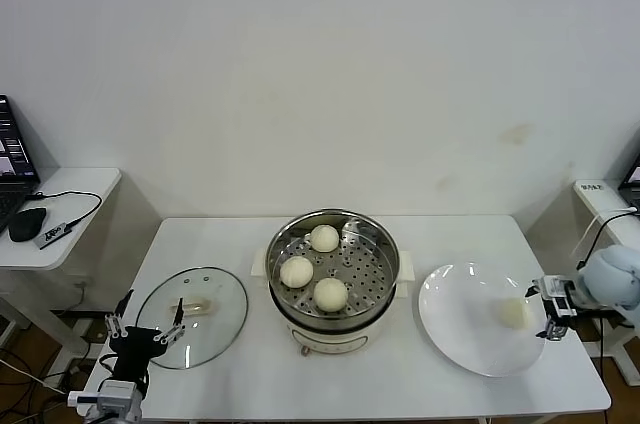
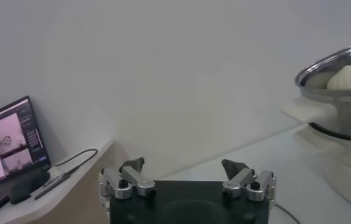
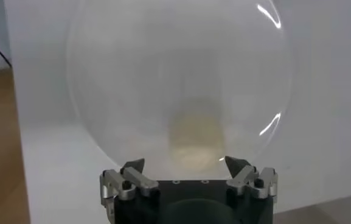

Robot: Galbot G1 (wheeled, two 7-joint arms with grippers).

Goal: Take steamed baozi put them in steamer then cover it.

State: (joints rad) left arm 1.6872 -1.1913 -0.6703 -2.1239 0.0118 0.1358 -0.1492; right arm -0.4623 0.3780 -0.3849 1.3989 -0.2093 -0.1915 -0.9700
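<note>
I've got the steamer [image 1: 333,269] sitting mid-table [image 1: 420,234] with three steamed baozi [image 1: 330,293] already on its perforated tray, one toward my left side, one at the front and one at the back. The fourth baozi [image 1: 514,313] lies on the white plate [image 1: 450,319] to the right of the pot, toward the plate's outer edge. My right gripper [image 1: 552,310] hovers at that plate's right rim, jaws spread wide and holding nothing, the bun just beside its fingertips; from the right wrist I see the bun [image 3: 194,141] straight ahead between the open fingers [image 3: 132,168], nothing blocking it. The cover [image 1: 192,315] lies flat on the table left of the steamer, handle up, apart from the pot. My left gripper [image 1: 146,331] hangs over the cover's near-left edge, also wide open and empty. Off the table to the left, a side desk [image 1: 75,184] carries a laptop [image 2: 8,143], a mouse [image 1: 26,223] and a cable [image 2: 78,158].
</note>
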